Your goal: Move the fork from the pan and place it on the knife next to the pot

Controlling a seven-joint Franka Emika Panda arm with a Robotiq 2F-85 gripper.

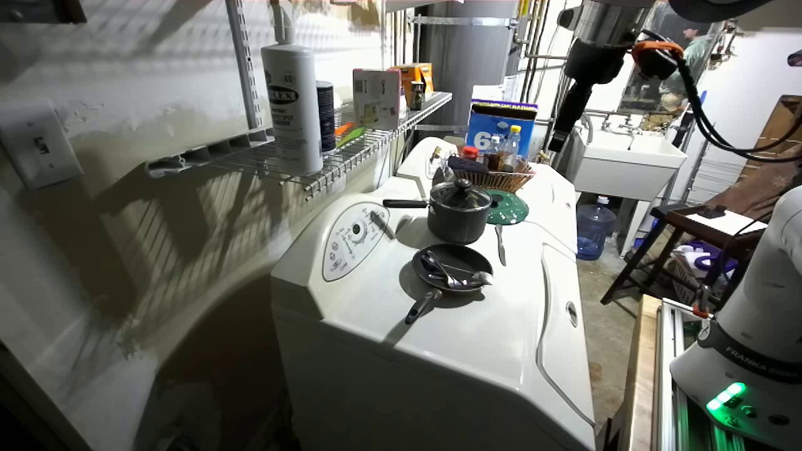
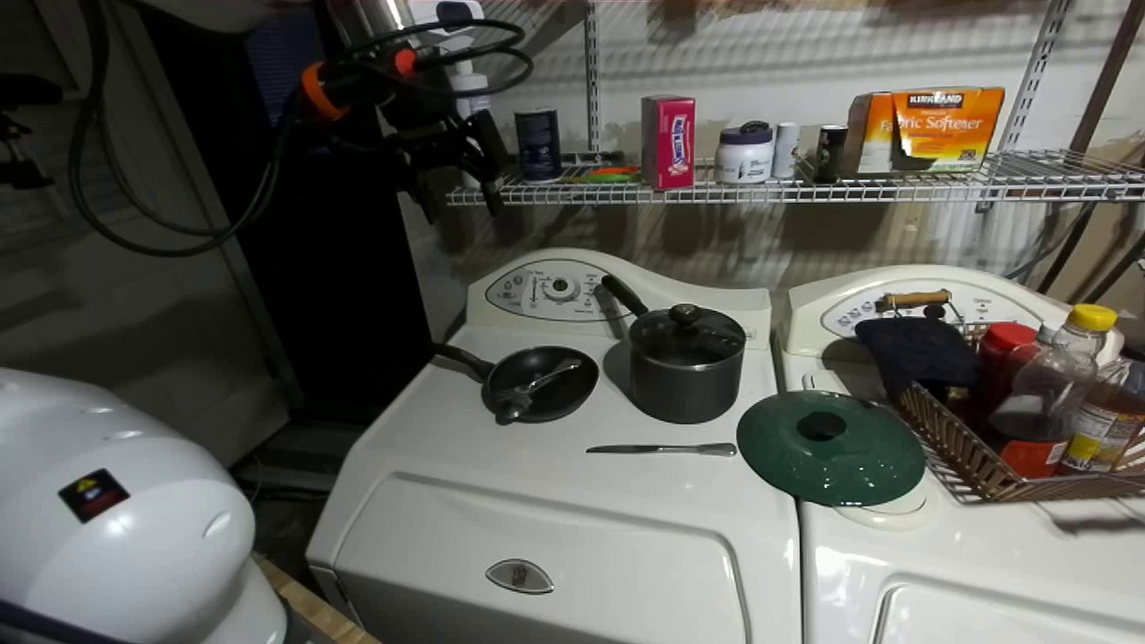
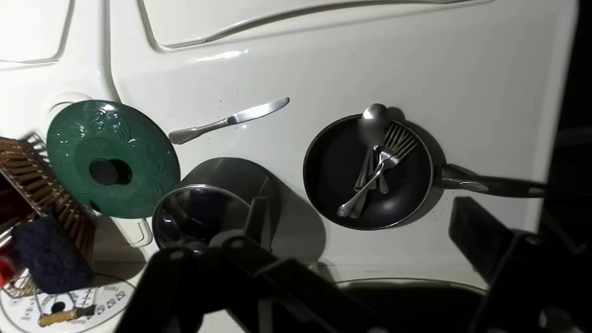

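Observation:
The shallow black pan (image 1: 460,252) (image 2: 570,394) (image 3: 326,175) sits on the white machine top and holds overlapping metal cutlery. A fork (image 3: 390,161) lies there with its tines towards the pan's handle side; a spoon (image 3: 375,113) rests over the rim. Pieces overlap, so I cannot tell how many forks there are. The knife (image 1: 500,244) (image 2: 662,449) (image 3: 259,112) lies flat beside the lidded dark grey pot (image 1: 457,222) (image 2: 684,389) (image 3: 231,173). My gripper (image 1: 556,144) (image 2: 462,204) (image 3: 360,208) is open and empty, high above the machine, with its fingers pointing down.
A green lid (image 1: 510,210) (image 2: 832,474) (image 3: 134,189) lies beside the knife's handle end. A basket with bottles (image 1: 495,180) (image 2: 953,447) stands beyond it. A wire shelf with boxes and bottles (image 1: 351,150) (image 2: 796,190) runs along the wall near gripper height.

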